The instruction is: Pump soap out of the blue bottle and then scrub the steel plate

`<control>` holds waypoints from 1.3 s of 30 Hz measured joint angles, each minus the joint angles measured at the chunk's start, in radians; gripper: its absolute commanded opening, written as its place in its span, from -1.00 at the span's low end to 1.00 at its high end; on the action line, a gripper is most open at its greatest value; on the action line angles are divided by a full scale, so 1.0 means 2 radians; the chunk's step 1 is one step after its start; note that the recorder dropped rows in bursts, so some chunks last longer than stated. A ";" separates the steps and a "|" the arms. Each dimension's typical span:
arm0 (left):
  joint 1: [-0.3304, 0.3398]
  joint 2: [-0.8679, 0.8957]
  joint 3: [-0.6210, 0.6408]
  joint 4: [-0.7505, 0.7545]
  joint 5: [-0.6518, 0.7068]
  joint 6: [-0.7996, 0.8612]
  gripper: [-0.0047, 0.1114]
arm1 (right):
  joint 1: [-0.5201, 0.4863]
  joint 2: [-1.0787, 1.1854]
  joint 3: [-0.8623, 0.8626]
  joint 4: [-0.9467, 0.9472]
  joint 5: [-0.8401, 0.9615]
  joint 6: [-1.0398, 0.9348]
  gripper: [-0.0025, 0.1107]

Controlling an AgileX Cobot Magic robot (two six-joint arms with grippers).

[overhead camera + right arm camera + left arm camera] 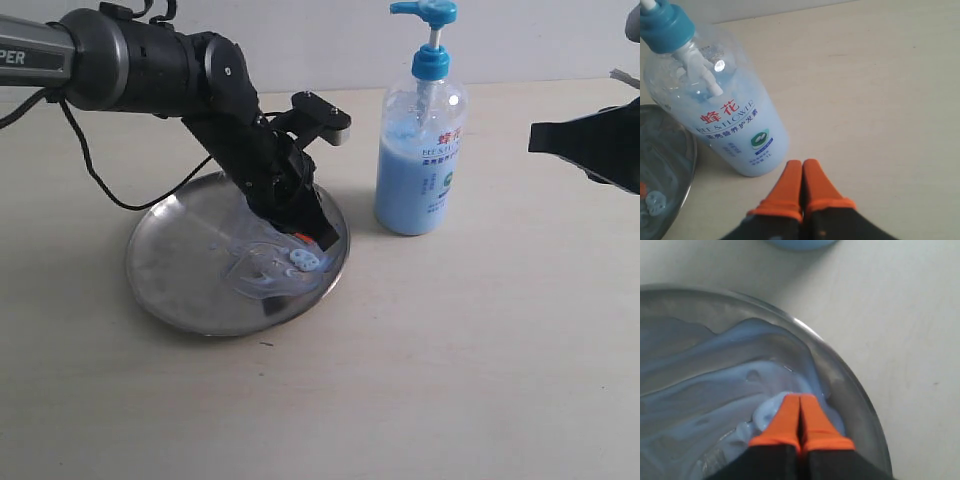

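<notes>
The round steel plate [175, 270] lies on the table left of centre. Pale blue soap [285, 265] is smeared across its right half, seen up close as streaky smears [715, 385]. My left gripper [312, 242] is shut, its orange tips [800, 399] pressed into a soap blob near the plate's right rim [855, 390]. The blue bottle [420, 150] stands upright to the right of the plate, pump head on top. In the right wrist view the bottle [725, 115] is just ahead of my right gripper [802, 163], which is shut on nothing and hovers apart from it.
The right arm's dark body [590, 150] shows at the exterior view's right edge. A black cable [100, 170] loops from the left arm down to the plate's far rim. Beige tabletop [450, 380] spreads in front and to the right.
</notes>
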 measured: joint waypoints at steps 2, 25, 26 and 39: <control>0.000 0.005 -0.009 0.003 0.007 -0.005 -0.92 | 0.000 0.000 0.000 0.002 0.000 0.000 -0.96; 0.000 0.043 -0.023 0.028 0.032 -0.028 -0.92 | 0.000 0.000 0.000 0.011 -0.001 0.000 -0.96; 0.000 0.043 -0.025 0.028 0.034 -0.028 -0.92 | 0.000 0.000 0.000 0.012 -0.001 0.000 -0.96; 0.000 0.064 -0.044 0.027 0.028 -0.036 -0.92 | 0.000 0.000 0.000 0.013 -0.001 0.000 -0.96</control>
